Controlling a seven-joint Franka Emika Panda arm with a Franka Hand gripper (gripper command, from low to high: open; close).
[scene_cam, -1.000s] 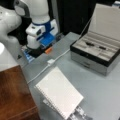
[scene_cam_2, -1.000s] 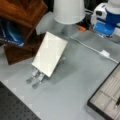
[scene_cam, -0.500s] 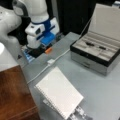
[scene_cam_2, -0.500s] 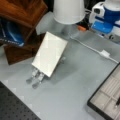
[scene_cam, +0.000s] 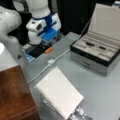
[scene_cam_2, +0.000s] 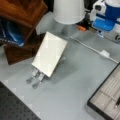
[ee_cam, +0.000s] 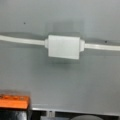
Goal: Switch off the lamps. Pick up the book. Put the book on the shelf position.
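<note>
Blocky white switch [ee_cam: 63, 46] on smooth cord; fingers unseen.

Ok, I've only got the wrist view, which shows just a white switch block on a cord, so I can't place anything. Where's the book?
Observer: The large white spiral-bound notebook lies on the grey tabletop, near a front view's bottom.
Operator: Is it on the shelf?
Observer: No. The dark reddish-brown glossy wooden top is beside it, at a front view's left, without the notebook.
Operator: And the lamp?
Observer: A cream-white lamp shade stands at a front view's top, and a white cord runs out from under it.
Operator: And the fingers?
Observer: They show in both front views. The white-and-blue arm shows too, at a front view's top.
</note>
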